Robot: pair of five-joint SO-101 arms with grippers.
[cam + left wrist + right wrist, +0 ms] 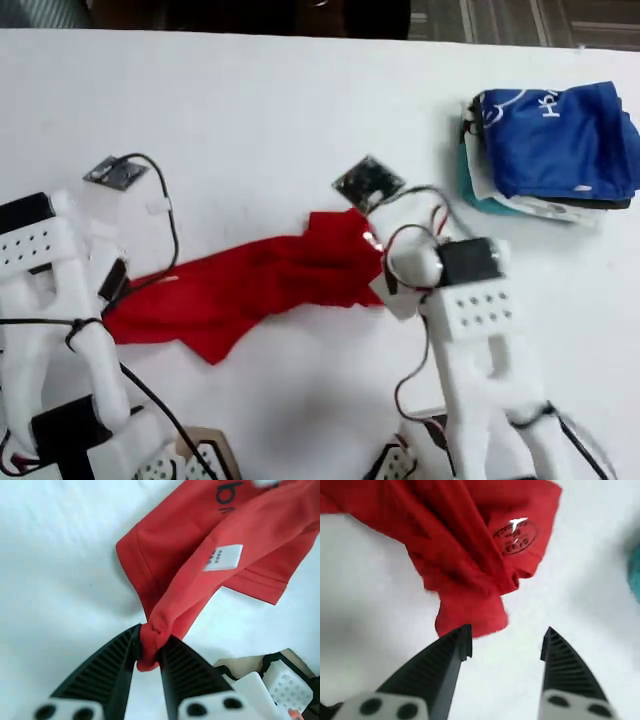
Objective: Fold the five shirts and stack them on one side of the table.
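A red shirt (255, 285) lies stretched and crumpled across the middle of the white table. My left gripper (149, 647) is shut on a bunched edge of the red shirt (200, 575), at the cloth's left end in the high view. My right gripper (506, 640) stands open just off the other end of the red shirt (465, 545), with bare table between its fingers. In the high view the right arm (450, 280) sits at the shirt's right end. A stack of folded shirts (550, 150), blue on top, rests at the far right.
The white table (250, 120) has free room behind the red shirt and along the left. Both arms' bases and cables (160, 210) crowd the front edge. A dark floor shows past the far edge.
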